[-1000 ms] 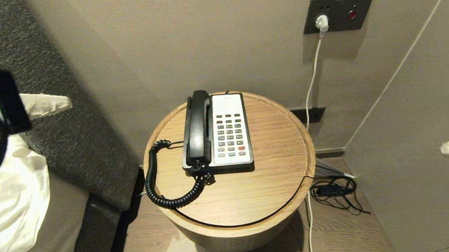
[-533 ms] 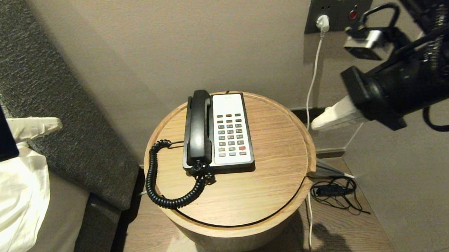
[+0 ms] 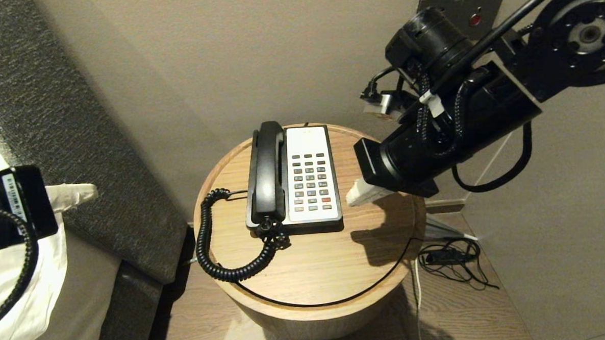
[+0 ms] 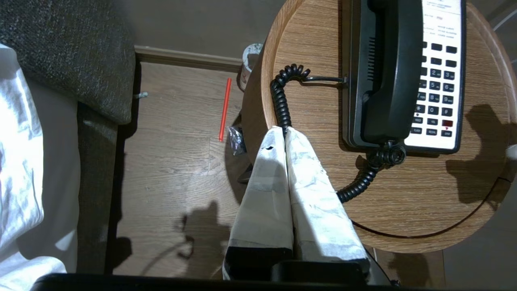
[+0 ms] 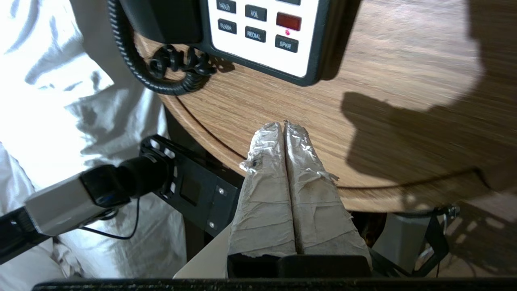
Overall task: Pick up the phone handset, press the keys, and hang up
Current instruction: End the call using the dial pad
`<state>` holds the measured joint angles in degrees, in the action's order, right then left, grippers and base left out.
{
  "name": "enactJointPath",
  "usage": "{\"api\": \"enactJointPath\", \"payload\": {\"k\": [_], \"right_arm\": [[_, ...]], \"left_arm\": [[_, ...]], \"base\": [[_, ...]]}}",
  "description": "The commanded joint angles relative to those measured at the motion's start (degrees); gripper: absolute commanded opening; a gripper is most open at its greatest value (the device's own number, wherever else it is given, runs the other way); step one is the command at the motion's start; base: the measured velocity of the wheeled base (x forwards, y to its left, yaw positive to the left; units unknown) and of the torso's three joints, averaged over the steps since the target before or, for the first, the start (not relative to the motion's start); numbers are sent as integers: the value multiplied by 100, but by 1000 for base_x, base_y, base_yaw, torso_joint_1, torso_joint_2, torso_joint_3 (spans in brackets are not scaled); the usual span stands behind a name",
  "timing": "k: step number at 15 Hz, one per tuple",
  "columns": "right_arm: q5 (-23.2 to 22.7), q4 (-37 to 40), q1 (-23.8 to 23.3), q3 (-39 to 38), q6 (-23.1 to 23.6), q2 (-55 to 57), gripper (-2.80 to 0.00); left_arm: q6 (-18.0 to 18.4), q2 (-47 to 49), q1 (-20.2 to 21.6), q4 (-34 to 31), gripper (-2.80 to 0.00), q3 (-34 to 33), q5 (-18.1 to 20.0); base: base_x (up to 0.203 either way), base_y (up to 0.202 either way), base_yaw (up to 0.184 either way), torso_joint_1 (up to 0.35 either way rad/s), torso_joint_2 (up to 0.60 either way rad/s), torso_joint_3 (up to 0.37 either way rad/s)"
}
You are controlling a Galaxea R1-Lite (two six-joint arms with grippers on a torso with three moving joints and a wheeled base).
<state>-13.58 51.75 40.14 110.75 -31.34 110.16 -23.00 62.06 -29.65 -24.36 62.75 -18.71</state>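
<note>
Black handset (image 3: 267, 171) sits cradled, so the left gripper (image 3: 86, 192), fingers pressed together beside the table (image 3: 377, 248), should spread before straddling its middle, while the right gripper (image 3: 352, 198), likewise closed, moves in toward the keys (image 3: 310, 182).

Head camera high above table (image 3: 312, 272), wrist cameras nearer — all share phone (image 3: 310, 177).

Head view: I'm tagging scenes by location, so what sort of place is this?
Probably a hotel bedroom: a corded desk phone on a round wooden bedside table, white bedding beside a padded headboard, and a wall socket panel.

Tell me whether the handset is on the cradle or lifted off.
On the cradle. The handset lies flat along the phone base, and neither shut gripper touches it.
</note>
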Motion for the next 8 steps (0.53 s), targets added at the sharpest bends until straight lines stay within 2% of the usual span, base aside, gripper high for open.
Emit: {"api": "enactJointPath", "payload": {"k": [1, 5, 8], "right_arm": [[-5, -53, 87, 25, -13, 246, -280], [70, -469, 142, 34, 13, 550, -280], [118, -499, 143, 43, 23, 559, -280]], "left_arm": [[-59, 25, 11, -8, -280, -75, -10], [-90, -10, 28, -8, -280, -171, -10], [-99, 8, 55, 62, -280, -176, -10]], "base": [[0, 0, 0, 0, 0, 0], [0, 0, 0, 0, 0, 0], [0, 0, 0, 0, 0, 0]]}}
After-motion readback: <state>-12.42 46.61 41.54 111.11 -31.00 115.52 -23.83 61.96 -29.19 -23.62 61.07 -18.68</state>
